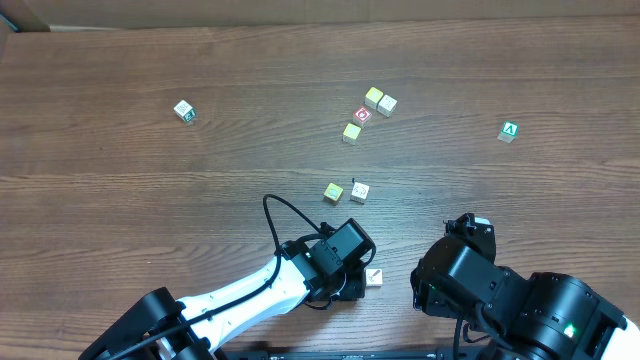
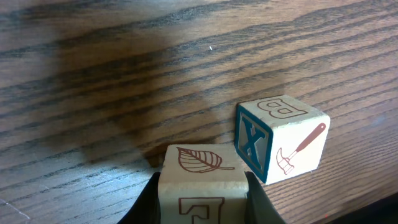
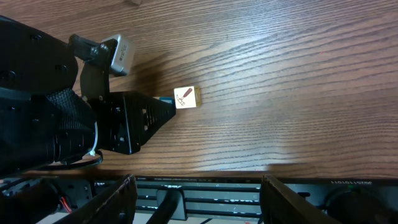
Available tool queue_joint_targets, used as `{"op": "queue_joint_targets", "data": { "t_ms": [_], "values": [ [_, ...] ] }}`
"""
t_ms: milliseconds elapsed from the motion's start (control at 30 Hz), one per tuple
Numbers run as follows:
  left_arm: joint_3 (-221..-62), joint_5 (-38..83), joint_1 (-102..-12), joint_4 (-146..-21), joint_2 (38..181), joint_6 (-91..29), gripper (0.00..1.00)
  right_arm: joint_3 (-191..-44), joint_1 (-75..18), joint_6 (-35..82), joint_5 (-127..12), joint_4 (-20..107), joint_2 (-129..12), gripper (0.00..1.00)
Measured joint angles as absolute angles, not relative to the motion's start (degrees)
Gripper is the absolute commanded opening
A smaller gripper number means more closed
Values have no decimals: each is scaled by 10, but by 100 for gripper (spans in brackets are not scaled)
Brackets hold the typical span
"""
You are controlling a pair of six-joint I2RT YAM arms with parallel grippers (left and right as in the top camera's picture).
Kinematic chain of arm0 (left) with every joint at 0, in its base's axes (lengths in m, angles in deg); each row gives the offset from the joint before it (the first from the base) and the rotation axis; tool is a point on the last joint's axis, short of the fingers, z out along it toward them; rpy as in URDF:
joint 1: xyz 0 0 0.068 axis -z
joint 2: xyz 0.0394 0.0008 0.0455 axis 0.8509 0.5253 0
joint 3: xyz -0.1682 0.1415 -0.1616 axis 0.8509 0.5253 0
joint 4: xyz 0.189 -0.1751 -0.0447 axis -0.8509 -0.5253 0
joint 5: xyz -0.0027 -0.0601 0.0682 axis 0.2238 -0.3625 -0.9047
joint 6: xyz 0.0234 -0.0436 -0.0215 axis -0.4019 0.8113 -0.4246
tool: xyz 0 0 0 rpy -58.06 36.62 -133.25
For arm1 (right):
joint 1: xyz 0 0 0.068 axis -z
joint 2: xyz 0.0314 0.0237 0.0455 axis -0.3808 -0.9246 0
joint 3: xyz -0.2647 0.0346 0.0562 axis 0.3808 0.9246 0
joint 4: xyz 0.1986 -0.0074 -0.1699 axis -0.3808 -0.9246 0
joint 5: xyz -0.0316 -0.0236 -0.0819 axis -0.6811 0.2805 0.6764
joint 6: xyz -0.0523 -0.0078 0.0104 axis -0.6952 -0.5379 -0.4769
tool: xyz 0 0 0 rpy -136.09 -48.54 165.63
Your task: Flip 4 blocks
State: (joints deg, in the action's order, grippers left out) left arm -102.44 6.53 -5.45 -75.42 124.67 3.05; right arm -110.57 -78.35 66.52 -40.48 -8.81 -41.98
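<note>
now our left fingers (image 2: 144, 205) clench a leaf-marked block (image 2: 199, 163); a hammer block (image 2: 292, 146) sits on the tabletop (image 2: 124, 74) just to their right. our right fingers (image 3: 268, 199) are released, empty. we judge this flip unfinished; how many are done, we cannot tell.

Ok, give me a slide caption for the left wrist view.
Left claw clamped on leaf block, hammer block with blue X face beside it.
</note>
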Motion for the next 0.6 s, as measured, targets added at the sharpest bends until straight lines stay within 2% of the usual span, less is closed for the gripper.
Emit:
{"op": "queue_joint_targets", "data": {
  "t_ms": [67,133,167,267,600],
  "values": [
    [-1024,65,-54,-754,1247,31,16,-1106,-783,665,-405,-89,-420,64],
    [-1024,65,-54,-754,1247,32,32,-1106,-783,665,-406,-88,-420,64],
    [-1024,65,-54,-754,1247,32,34,-1106,-783,665,-407,-88,-420,64],
    [-1024,63,-54,-754,1247,39,37,-1106,-783,665,-409,-88,-420,64],
    [-1024,55,-54,-747,1247,41,36,-1106,-783,665,-414,-88,-420,64]
  ]
}}
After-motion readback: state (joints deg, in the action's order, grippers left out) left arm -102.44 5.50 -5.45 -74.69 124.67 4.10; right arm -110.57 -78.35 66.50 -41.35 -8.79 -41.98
